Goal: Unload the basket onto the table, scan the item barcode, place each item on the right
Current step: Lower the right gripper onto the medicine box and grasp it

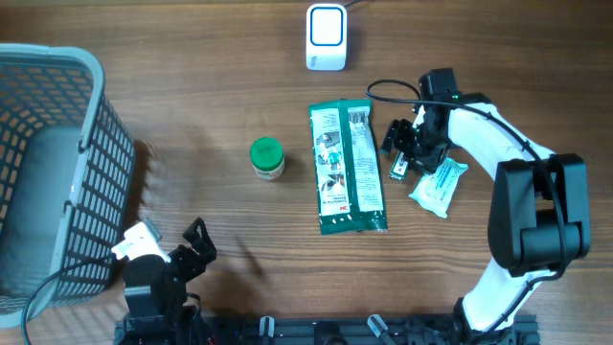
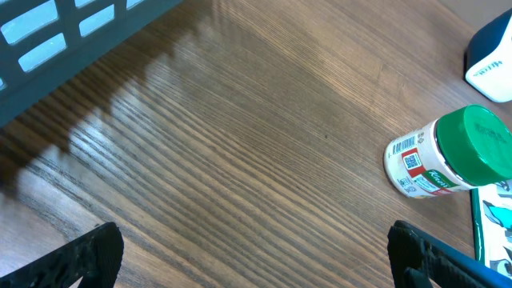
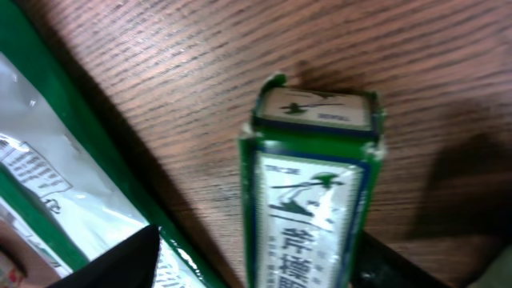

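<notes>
Straddling the small green box, the right gripper has its jaws apart and not yet clamped; the box lies just right of the long green packet, its long axis running near to far, with the white scanner farther off to the left, and the wide-open left gripper well away

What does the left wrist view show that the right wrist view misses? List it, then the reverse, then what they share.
Left wrist only: the grey basket, the green-lidded jar and a corner of the white scanner. Right wrist only: the small green box, seen close up and filling the middle of the frame. Both: the wooden table and an edge of the green packet.
</notes>
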`<move>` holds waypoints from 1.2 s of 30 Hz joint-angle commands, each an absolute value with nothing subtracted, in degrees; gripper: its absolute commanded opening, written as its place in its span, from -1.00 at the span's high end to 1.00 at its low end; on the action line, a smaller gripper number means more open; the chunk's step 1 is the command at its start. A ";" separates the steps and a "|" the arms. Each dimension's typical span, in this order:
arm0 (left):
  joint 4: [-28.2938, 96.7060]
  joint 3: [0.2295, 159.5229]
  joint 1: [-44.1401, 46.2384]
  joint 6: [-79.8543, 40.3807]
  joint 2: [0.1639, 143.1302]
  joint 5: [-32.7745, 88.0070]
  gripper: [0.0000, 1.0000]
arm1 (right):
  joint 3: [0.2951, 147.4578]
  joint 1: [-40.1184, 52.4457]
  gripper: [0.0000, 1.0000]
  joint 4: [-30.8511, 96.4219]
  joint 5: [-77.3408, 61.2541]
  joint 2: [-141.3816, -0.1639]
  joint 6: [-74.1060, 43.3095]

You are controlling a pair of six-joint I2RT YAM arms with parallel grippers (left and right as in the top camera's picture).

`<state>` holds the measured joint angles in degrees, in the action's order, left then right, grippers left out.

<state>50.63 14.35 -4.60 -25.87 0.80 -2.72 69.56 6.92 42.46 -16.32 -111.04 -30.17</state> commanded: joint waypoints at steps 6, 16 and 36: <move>50.63 14.13 -4.34 -26.17 0.38 -2.85 -1.00 | 68.84 6.79 -0.99 46.68 -17.89 -110.45 -26.57; 50.63 14.13 -4.34 -26.17 0.38 -2.85 -1.00 | 65.36 6.81 -0.99 48.73 -10.92 -105.97 -32.91; 50.63 14.13 -4.34 -26.17 0.38 -2.85 -1.00 | 62.30 6.79 -0.74 39.97 -9.54 -105.93 -19.59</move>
